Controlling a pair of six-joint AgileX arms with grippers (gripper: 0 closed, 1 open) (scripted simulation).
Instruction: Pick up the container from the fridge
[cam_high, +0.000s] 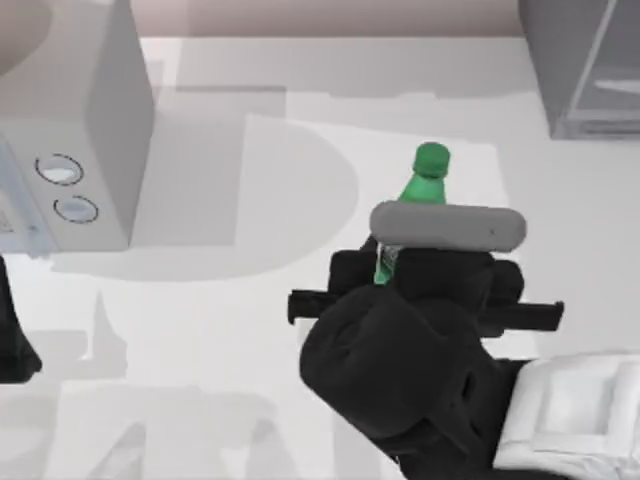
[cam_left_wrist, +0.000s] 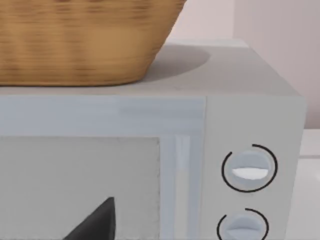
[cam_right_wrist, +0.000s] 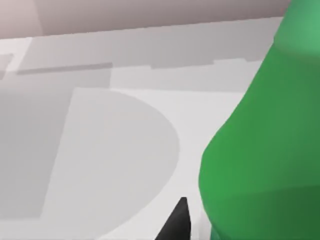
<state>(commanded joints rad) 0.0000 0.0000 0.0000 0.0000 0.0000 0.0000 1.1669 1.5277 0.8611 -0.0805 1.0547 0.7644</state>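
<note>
The container (cam_high: 428, 178), a bright green bottle with a round cap, stands out over the open table in the top view, apart from the fridge (cam_high: 585, 70) at the back right corner. My right gripper (cam_high: 398, 258) is shut on the bottle's lower body, which is partly hidden under the grey wrist bar. The right wrist view has the green container (cam_right_wrist: 260, 150) close up, with one dark fingertip (cam_right_wrist: 175, 225) beside it. My left arm (cam_high: 15, 340) rests at the table's left edge.
A light grey box with two round dials (cam_high: 70, 130) stands at the back left, and it also shows in the left wrist view (cam_left_wrist: 240, 150) with a woven basket (cam_left_wrist: 85, 40) on top. Bare white tabletop (cam_high: 230, 330) lies between the arms.
</note>
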